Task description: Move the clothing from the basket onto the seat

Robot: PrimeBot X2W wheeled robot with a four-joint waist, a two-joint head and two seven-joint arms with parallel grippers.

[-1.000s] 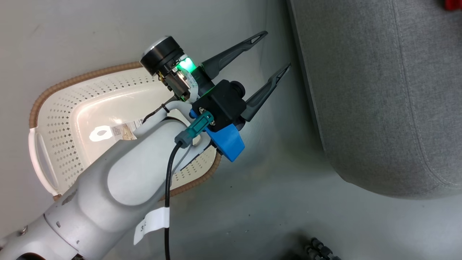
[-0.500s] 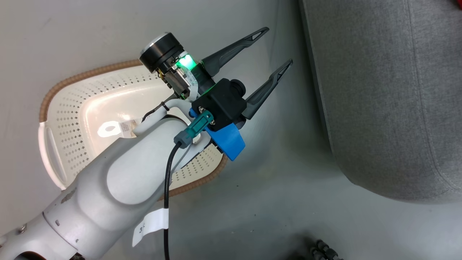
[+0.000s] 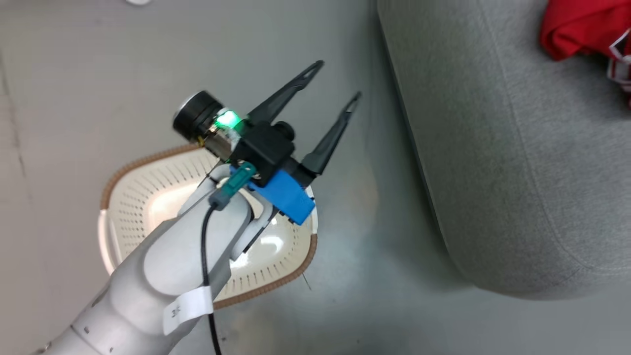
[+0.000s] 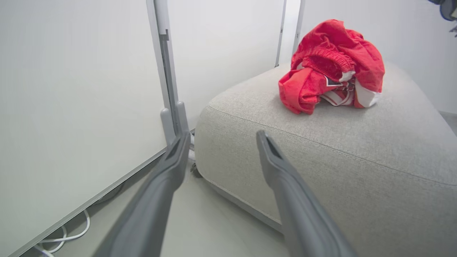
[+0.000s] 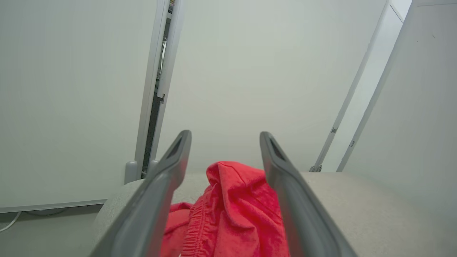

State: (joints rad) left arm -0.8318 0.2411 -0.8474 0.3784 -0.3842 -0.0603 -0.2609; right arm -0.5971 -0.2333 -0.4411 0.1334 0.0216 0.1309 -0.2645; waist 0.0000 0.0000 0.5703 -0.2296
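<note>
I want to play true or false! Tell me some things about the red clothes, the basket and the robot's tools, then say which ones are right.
1. The red clothing lies bunched up on the grey seat. True.
2. The left tool is squeezing a shirt. False: its fingers stand wide apart with nothing between them.
3. The basket sits on top of the seat. False: it stands on the floor beside the seat.
4. The right tool has its fingers spread, with red cloth showing between them. True.
</note>
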